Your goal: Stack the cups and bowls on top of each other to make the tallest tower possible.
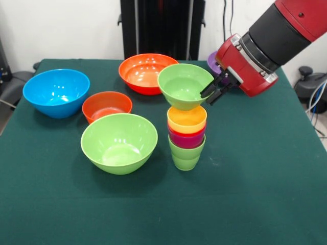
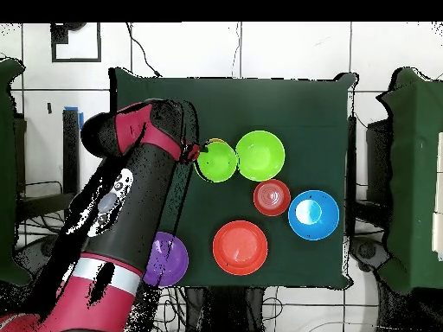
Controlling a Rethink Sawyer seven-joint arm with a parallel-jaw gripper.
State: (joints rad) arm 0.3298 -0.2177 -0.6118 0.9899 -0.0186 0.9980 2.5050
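A tower of nested cups stands right of the table's middle: a light green cup at the bottom, a red-purple cup in it and a yellow cup on top. A small light green bowl is held in the air above the yellow cup. My gripper comes in from the right and is shut on this bowl's right rim. From overhead, the gripper is at the left rim of the small green bowl, which hides the cups beneath it.
Left of the tower are a large light green bowl, a small orange-red bowl and a blue bowl. A large orange bowl lies behind. A purple bowl is partly under my arm. The green table extends right.
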